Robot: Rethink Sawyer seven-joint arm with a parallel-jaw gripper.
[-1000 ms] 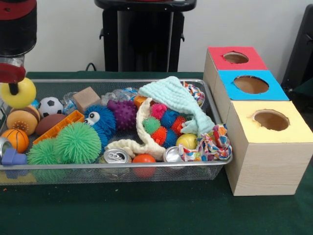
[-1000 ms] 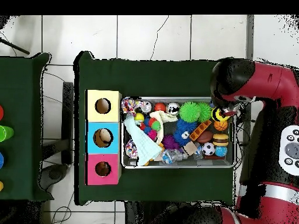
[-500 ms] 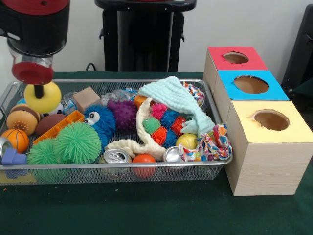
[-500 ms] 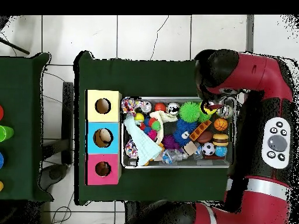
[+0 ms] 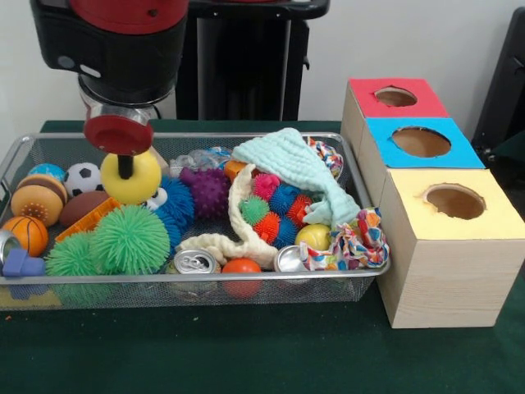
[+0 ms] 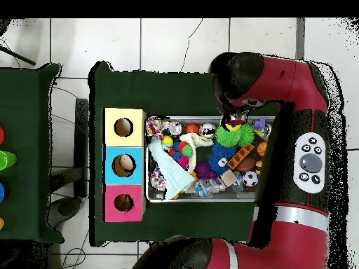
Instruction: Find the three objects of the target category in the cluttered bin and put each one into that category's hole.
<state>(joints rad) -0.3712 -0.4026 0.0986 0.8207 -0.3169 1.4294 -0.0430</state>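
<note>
A yellow ball (image 5: 134, 178) hangs above the left half of the wire mesh bin (image 5: 197, 278), with my gripper (image 5: 125, 164) shut on it from above. In the overhead view the gripper (image 6: 231, 125) is over the green spiky balls (image 6: 227, 134) near the bin's upper rim, and the arm hides most of the ball. More balls lie in the bin: a soccer ball (image 5: 84, 178), a small basketball (image 5: 29, 234), an orange ball (image 5: 242, 266) and a yellow-green ball (image 5: 312, 236). Three holed boxes stand to the bin's right: yellow (image 5: 455, 201), blue (image 5: 421, 141), red (image 5: 395, 96).
The bin also holds green spiky balls (image 5: 131, 238), a blue fuzzy toy (image 5: 174, 205), a purple spiky ball (image 5: 207, 190), a mint cloth (image 5: 295, 168), a crushed can (image 5: 195, 262) and an orange block (image 5: 97, 215). The boxes rise above the bin's rim.
The gripper has carried the yellow ball from the bin's left end rightward, toward the middle, staying lifted above the toys. Nothing else in the bin has shifted.
</note>
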